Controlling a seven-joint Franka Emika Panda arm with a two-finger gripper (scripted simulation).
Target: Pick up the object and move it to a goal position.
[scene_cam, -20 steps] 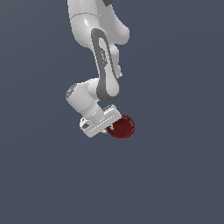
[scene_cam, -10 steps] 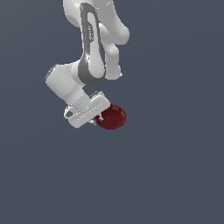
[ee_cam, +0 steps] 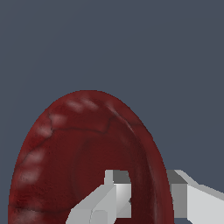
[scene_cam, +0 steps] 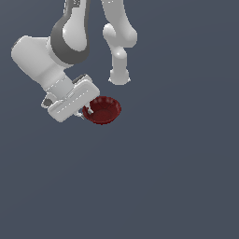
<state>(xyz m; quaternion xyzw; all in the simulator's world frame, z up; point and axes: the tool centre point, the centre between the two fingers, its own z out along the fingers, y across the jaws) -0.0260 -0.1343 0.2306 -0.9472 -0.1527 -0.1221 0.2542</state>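
Backdrop: flat slate-grey all round, no edge or surface line showing in either view.
Arm: the white Panda arm (scene_cam: 70,42) comes down from above the bowl, its bulky wrist sitting on the exterior view's left of the bowl.
Gripper: the white gripper (scene_cam: 87,111) is tilted, its broad body just to the exterior view's left of the bowl, and it reaches the bowl at the near rim.
Fingers: the wrist view has one finger (ee_cam: 116,192) inside the bowl and the other outside the wall, pinching the thin rim between them.
Bowl: the glossy dark red bowl (scene_cam: 103,110) hangs at the gripper's tips, just to the exterior view's right of the gripper body, mouth tipped so the inside faces up and out.
Bowl close up: the wrist view fills with its inner wall (ee_cam: 74,153), shiny highlights along one side, faint crack-like lines across the glaze.
Contact below: nothing can be seen under the bowl.
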